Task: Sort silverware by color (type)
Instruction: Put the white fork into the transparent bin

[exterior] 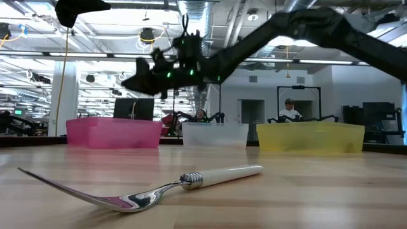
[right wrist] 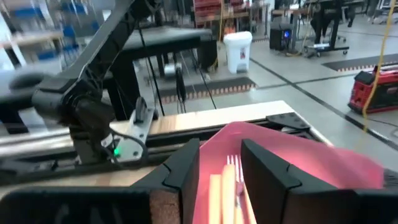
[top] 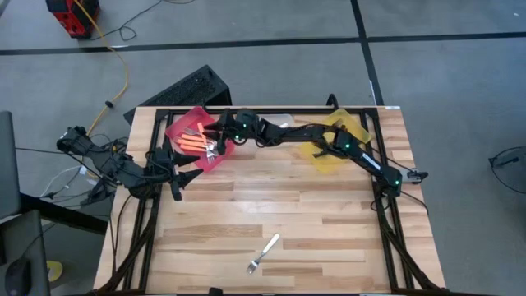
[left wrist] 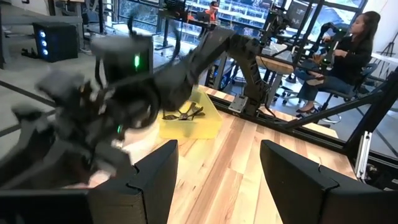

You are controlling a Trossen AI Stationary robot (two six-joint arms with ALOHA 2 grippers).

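- High view: orange-handled forks lie together in the red bin at the bench's far edge, so this bin likely serves that kind.
- Dark forks sit in the yellow bin.
- One white-handled fork lies alone on the near bench, well apart, unsorted.
- Right gripper hangs over the red bin, fingers parted, nothing between them, probably after a drop.
- Left gripper waits spread beside that bin.

The right arm stretches across the back of the table, its right gripper held above the surface with fingers parted. The left arm waits folded at the table's left edge, left gripper open.
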